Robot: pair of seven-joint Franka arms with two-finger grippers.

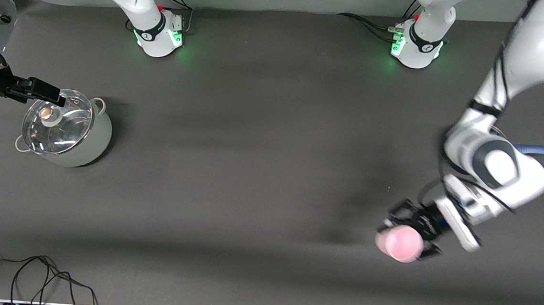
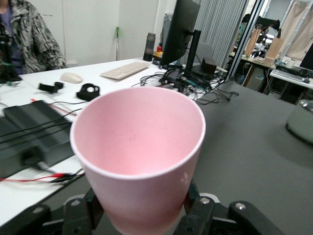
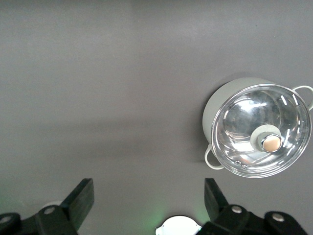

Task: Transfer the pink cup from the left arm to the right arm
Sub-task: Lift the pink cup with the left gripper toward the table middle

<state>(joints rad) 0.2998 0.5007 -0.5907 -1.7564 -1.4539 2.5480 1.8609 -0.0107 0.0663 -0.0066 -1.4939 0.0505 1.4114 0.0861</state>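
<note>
the left gripper (image 1: 410,231) was clamped on the pink cup (image 1: 402,243) in the air over the table's (image 1: 251,170) left-arm end, so a clean handover needed the wide-open right gripper (image 1: 42,89), over the lidded pot (image 1: 65,128), brought across to grasp a free part of the cup's wall.

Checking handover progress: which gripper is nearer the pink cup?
Left. The left gripper is shut on the pink cup; the right gripper hangs open over the lidded pot.
</note>
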